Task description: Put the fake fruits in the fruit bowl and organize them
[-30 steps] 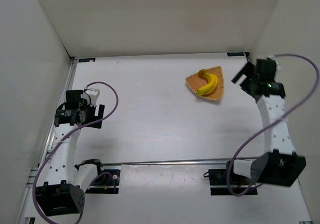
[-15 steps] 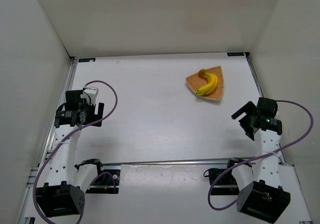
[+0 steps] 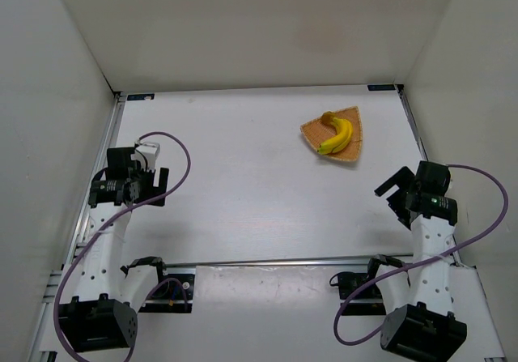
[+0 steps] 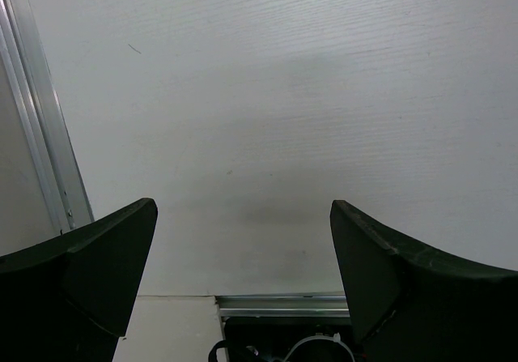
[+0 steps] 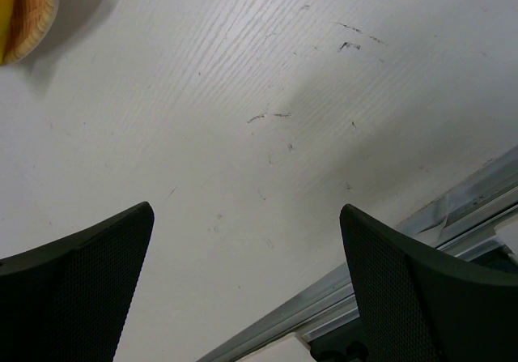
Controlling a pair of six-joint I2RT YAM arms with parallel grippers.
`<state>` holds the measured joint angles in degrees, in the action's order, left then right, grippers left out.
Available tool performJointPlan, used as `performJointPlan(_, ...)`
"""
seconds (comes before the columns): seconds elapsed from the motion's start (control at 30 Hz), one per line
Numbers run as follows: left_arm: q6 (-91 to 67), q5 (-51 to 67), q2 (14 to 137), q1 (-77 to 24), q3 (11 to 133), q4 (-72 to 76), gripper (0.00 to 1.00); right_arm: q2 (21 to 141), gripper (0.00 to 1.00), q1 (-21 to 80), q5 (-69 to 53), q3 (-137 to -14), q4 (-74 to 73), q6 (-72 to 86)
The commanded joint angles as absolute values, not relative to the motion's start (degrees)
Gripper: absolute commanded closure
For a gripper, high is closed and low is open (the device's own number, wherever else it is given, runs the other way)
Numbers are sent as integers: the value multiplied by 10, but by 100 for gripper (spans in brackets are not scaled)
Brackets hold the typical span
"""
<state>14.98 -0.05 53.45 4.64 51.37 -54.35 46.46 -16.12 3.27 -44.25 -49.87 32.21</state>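
A curved yellow banana (image 3: pixel 336 135) lies inside the tan wicker fruit bowl (image 3: pixel 354 122) at the far right of the table. An edge of the bowl (image 5: pixel 28 14) shows at the top left of the right wrist view. My right gripper (image 3: pixel 393 196) is open and empty, well on the near side of the bowl by the right wall; in its own view (image 5: pixel 247 249) only bare table lies between the fingers. My left gripper (image 3: pixel 159 188) is open and empty at the left side, over bare table (image 4: pixel 243 240).
White walls close in the table on the left, back and right. An aluminium rail (image 3: pixel 267 261) runs across the near edge, and another (image 3: pixel 104 168) along the left side. Purple cables loop from both arms.
My right arm has pulled back from beside the bowl toward the near right edge and now holds nearly still. The left arm, banana and bowl have not moved.
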Motion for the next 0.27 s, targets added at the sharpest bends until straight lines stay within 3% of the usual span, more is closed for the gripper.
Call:
performJointPlan(0.0,149,1,522,44,513,-539,0,459,0,-163,40,-445,-509,309)
performJointPlan(0.23,149,1,517,44,513,-544,0,459,0,-163,40,-445,-509,303)
